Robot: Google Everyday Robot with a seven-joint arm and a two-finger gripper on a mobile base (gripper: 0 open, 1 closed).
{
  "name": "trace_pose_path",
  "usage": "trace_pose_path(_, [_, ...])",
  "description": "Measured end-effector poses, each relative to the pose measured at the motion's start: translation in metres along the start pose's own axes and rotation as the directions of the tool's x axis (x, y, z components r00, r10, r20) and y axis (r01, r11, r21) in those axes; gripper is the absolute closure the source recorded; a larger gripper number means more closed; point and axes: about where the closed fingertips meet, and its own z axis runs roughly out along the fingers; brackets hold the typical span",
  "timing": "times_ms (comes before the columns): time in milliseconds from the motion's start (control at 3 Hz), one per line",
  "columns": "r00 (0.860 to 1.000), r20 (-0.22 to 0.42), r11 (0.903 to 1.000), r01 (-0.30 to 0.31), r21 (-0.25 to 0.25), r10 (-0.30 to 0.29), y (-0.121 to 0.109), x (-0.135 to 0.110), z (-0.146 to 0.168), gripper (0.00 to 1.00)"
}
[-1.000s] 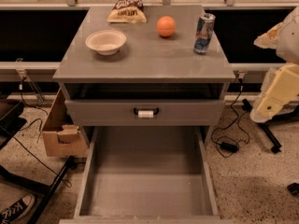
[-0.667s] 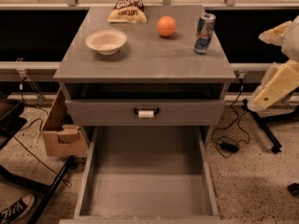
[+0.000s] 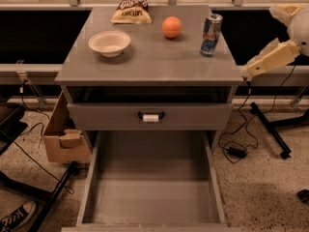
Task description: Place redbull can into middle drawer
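Note:
The redbull can (image 3: 211, 34) stands upright near the right edge of the grey cabinet top (image 3: 154, 62). The middle drawer (image 3: 152, 187) is pulled out wide at the bottom, and its grey floor is bare. Above it is a shut drawer front with a black handle and white tag (image 3: 150, 117). My gripper (image 3: 251, 69) is at the end of the cream arm, just off the cabinet's right edge. It is to the right of the can, and it holds nothing that I can see.
A white bowl (image 3: 109, 43), an orange ball (image 3: 172, 27) and a chip bag (image 3: 130, 6) sit on the cabinet top. A cardboard box (image 3: 65, 140) stands left of the drawer. Cables and a black stand leg (image 3: 270, 129) lie on the floor at the right.
My arm has swung forward and to the left, bringing its tip close to the cabinet's right edge. The can and the drawer have not moved.

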Motion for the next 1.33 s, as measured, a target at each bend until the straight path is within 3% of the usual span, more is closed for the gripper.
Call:
trace_pose_path(333, [0.986, 0.166, 0.9971, -0.026, 0.071, 0.014, -0.035, -0.019, 0.019, 0.0])
trace_pose_path(1000, [0.981, 0.192, 0.9939, -0.057, 0.094, 0.038, -0.047, -0.016, 0.035, 0.0])
trace_pose_path(1333, [0.961, 0.247, 0.9786, -0.161, 0.128, 0.126, -0.076, -0.007, 0.062, 0.0])
